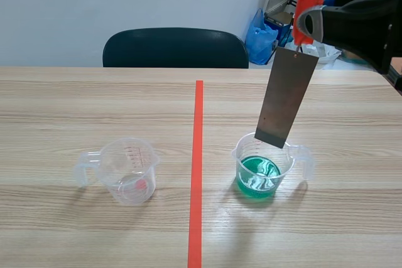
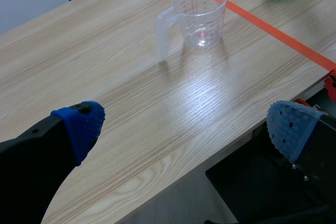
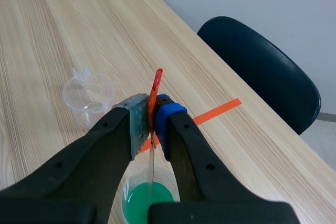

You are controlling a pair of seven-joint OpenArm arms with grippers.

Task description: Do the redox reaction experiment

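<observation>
A grey metal plate (image 1: 286, 95) hangs tilted from an orange-red clip (image 1: 306, 5). My right gripper (image 1: 309, 22) is raised at the right and shut on that clip (image 3: 156, 85). The plate's lower edge is at the rim of a clear beaker with green liquid (image 1: 264, 167), right of the tape line. From the right wrist, the plate's thin edge (image 3: 153, 163) drops toward the green beaker (image 3: 142, 198). An empty clear beaker (image 1: 127, 171) stands left of the line. My left gripper (image 2: 186, 129) is open over the table's near edge, well short of the empty beaker (image 2: 199, 17).
An orange-red tape line (image 1: 197, 167) splits the wooden table. A dark chair (image 1: 174, 48) stands behind the far edge, with a blue bag (image 1: 260, 36) and equipment at the back right. The table's near edge (image 2: 220, 153) runs under my left gripper.
</observation>
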